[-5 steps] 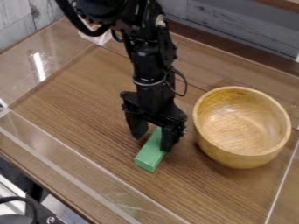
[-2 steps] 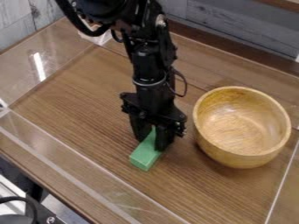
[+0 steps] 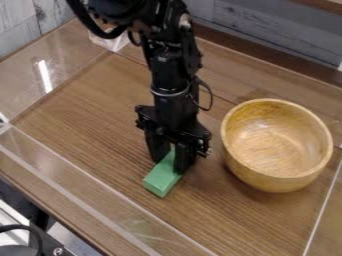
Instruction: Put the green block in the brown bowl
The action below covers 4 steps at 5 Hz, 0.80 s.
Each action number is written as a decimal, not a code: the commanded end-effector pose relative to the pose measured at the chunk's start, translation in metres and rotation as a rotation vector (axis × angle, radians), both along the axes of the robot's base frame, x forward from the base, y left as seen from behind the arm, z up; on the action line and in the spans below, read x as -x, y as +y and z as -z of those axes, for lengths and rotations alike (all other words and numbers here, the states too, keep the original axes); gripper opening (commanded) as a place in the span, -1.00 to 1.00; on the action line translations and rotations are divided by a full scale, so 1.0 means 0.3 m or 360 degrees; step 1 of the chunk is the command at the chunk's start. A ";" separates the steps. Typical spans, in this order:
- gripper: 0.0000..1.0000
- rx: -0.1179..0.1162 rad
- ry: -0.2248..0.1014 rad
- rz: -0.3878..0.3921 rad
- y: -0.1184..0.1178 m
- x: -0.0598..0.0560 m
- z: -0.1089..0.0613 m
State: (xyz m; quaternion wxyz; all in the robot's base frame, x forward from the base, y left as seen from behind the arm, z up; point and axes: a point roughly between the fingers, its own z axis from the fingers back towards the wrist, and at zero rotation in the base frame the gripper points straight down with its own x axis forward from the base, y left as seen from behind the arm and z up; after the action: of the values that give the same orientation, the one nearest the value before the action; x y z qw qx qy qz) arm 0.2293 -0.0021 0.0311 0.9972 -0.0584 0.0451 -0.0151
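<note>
We see the gripper [image 3: 174, 157] pointing straight down, jaws clamped on the far end of the green block [image 3: 166, 177]. Block sits on the table [image 3: 80, 130] just left of the brown bowl [image 3: 277, 144], not touching it

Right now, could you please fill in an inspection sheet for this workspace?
Surface: wooden tabletop with grain, bordered by clear walls.
Job's things: green block on the table, far end between the fingers; brown bowl empty, to the block's right, apart from it.
Clutter: nothing seen.
Grippers: gripper pointing down, closed on the green block.
Cables: black cable along the arm.
Surroundings: grey planked wall behind.
</note>
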 end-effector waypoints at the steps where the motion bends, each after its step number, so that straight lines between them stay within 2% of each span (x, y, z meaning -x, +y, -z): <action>1: -1.00 -0.0012 -0.0108 0.0024 -0.002 -0.040 -0.067; 4: -1.00 -0.0020 -0.0100 0.0047 -0.002 -0.041 -0.102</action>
State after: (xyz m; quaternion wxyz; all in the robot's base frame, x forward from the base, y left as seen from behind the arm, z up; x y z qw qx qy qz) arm 0.2293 -0.0019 0.0445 0.9968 -0.0551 0.0526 -0.0245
